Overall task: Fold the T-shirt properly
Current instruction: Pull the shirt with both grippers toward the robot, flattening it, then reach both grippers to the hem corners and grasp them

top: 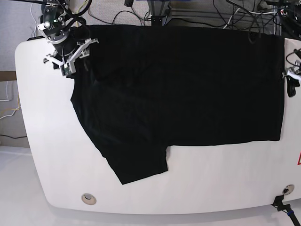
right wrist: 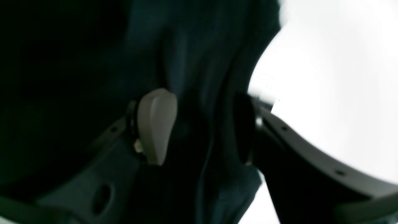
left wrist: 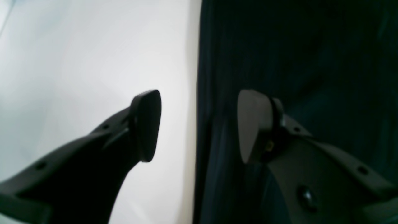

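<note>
The black T-shirt (top: 188, 84) lies spread on the white table (top: 211, 179), plain side up, with no print showing. One sleeve reaches toward the front left. My right gripper (top: 70, 59) is at the shirt's back left corner. In the right wrist view it (right wrist: 200, 127) is open, with a fold of the shirt's edge (right wrist: 192, 77) between its fingers. My left gripper (top: 290, 82) is at the shirt's right edge. In the left wrist view it (left wrist: 199, 124) is open and straddles that edge, one finger over the shirt (left wrist: 295, 62), the other over bare table (left wrist: 77, 62).
Cables and frame parts (top: 197, 12) run along the table's far edge. A round hole (top: 87, 198) sits near the front left edge and another (top: 287, 189) near the front right. The table's rounded left edge is close to my right arm.
</note>
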